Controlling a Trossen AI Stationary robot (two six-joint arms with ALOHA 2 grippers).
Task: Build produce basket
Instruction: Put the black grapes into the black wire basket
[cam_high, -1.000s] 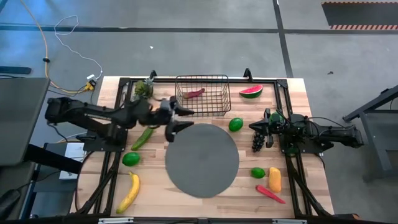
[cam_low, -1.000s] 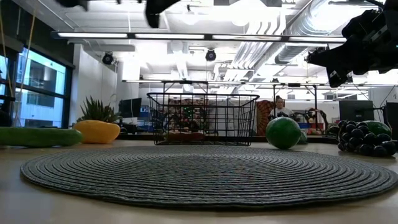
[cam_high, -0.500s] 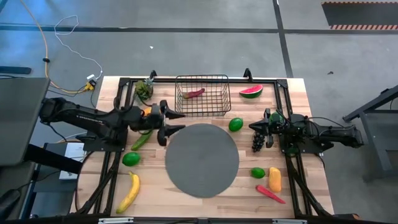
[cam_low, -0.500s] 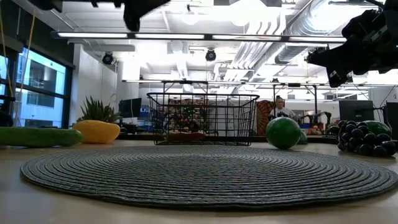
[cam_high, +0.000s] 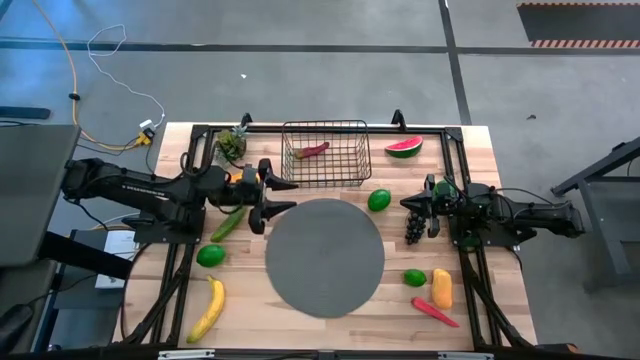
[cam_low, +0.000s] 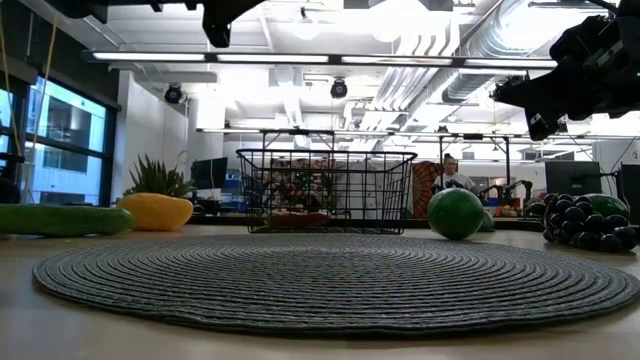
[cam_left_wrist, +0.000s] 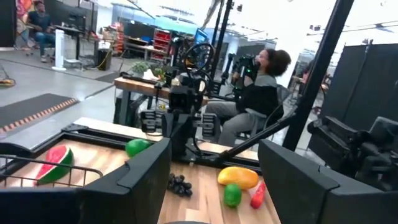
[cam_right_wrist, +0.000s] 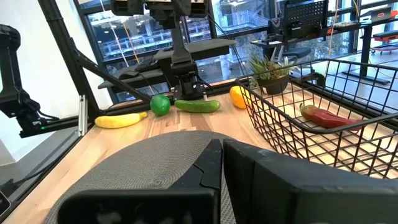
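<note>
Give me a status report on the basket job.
Left gripper open, empty, beside cucumber. Right gripper shut, parked by grapes. Basket holds one chilli. Nothing blocking.

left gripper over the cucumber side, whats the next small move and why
Probably lower the left gripper toward the long green cucumber beside it. Its fingers are open and hold nothing, it hangs above the table at the round grey woven mat's edge, and the black wire-mesh basket holds only one red chilli. The right gripper waits by the dark grapes.
</note>
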